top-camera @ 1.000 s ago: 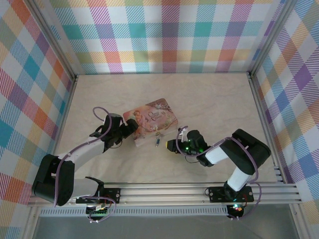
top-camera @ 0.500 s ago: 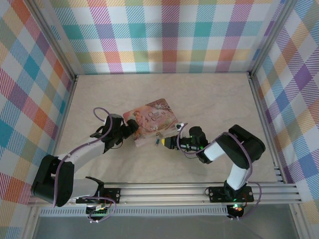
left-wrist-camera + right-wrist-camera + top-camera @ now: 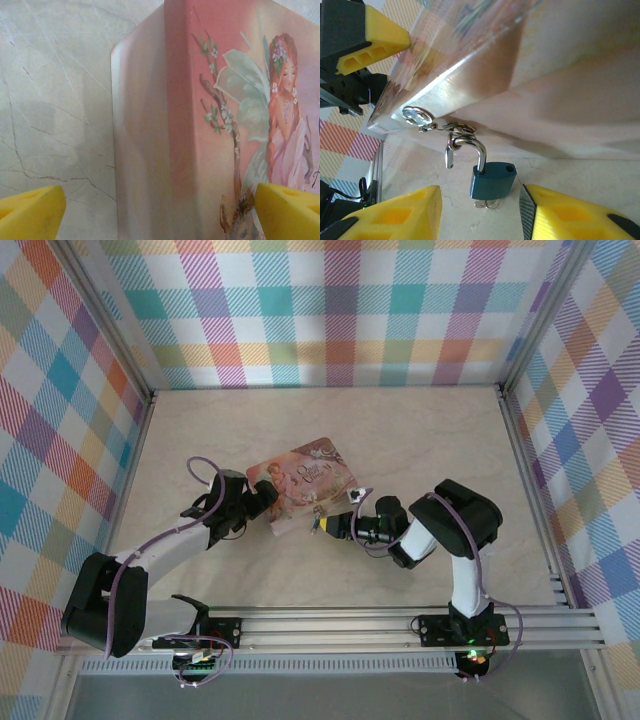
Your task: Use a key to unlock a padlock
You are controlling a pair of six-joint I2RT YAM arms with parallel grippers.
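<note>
While half-open, right hand (image 3: 479, 202) astride padlock (image 3: 492, 181).

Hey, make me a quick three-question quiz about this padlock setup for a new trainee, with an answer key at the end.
1. True or false: the padlock sits on top of the lid of the pink tin.
2. The padlock's body is: A) red, B) blue, C) gold.
3. Which one has the padlock between its open fingers, the left gripper or the right gripper?

Key
1. False. It lies on the table beside the tin, hooked to its clasp.
2. B.
3. The right gripper. The left gripper's open fingers straddle a corner of the tin.
</note>
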